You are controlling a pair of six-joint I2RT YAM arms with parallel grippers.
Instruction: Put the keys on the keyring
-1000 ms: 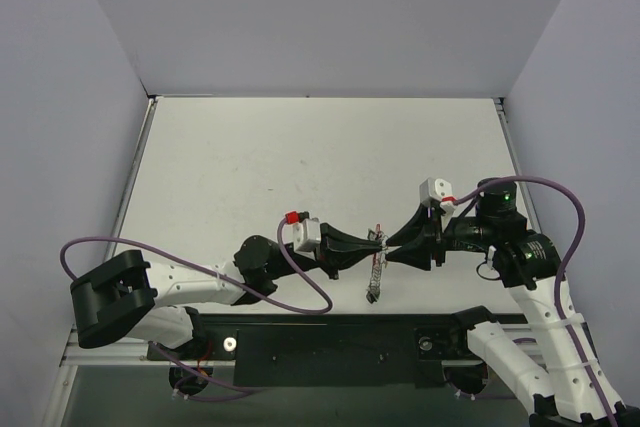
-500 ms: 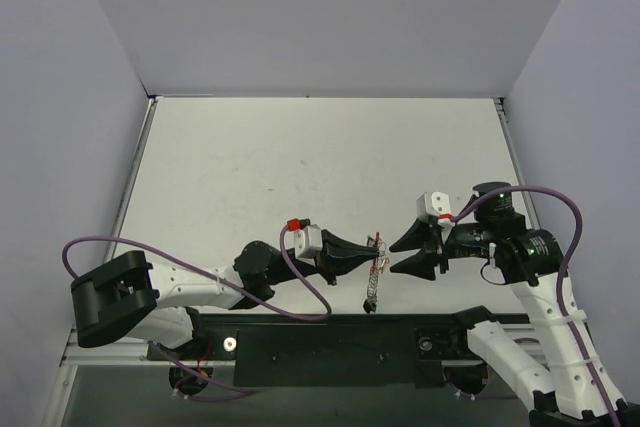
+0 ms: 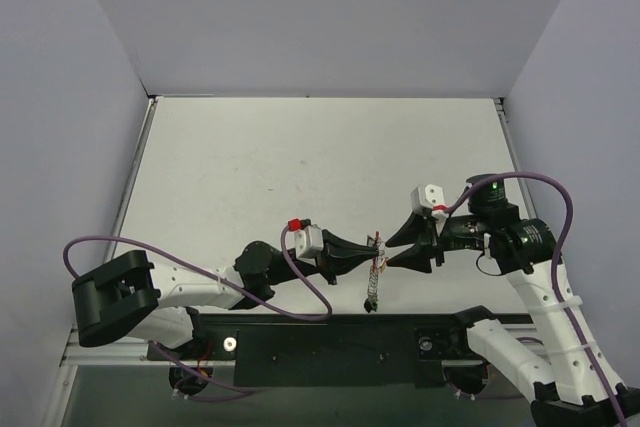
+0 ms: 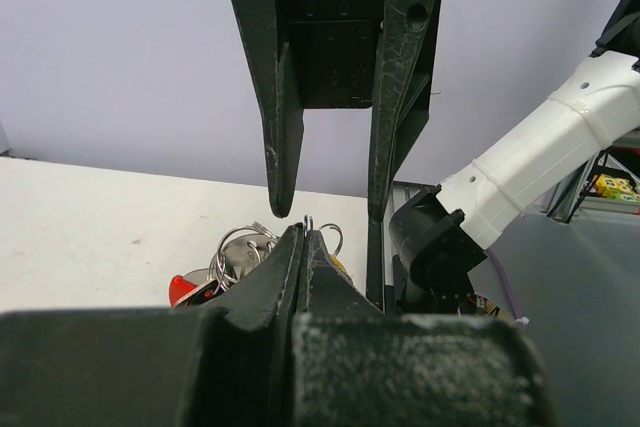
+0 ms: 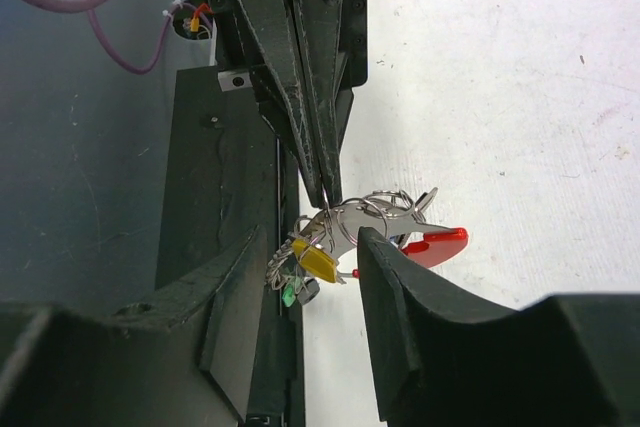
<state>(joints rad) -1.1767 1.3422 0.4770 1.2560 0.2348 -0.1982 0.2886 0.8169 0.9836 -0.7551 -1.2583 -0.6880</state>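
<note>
**A:** Where is the keyring (image 5: 375,209) hanging?

**B:** Well above the table (image 3: 300,157), by the middle of its near edge, with its chain (image 3: 372,287) dangling straight down. The keys (image 5: 330,252) are bunching at the ring: a red key (image 5: 440,245), a yellow key (image 5: 318,260) and a green key (image 5: 289,295) are showing.

**A:** And the room?

**B:** Plain pale walls (image 3: 330,17) are closing in the white table on three sides.

**A:** The grippers?

**B:** The left gripper (image 3: 378,255) is pinching the ring's wire, jaws fully closed. The right gripper (image 3: 389,253) is facing it tip to tip, roughly half open and gripping nothing, its fingers (image 5: 385,267) flanking the bunch.
</note>
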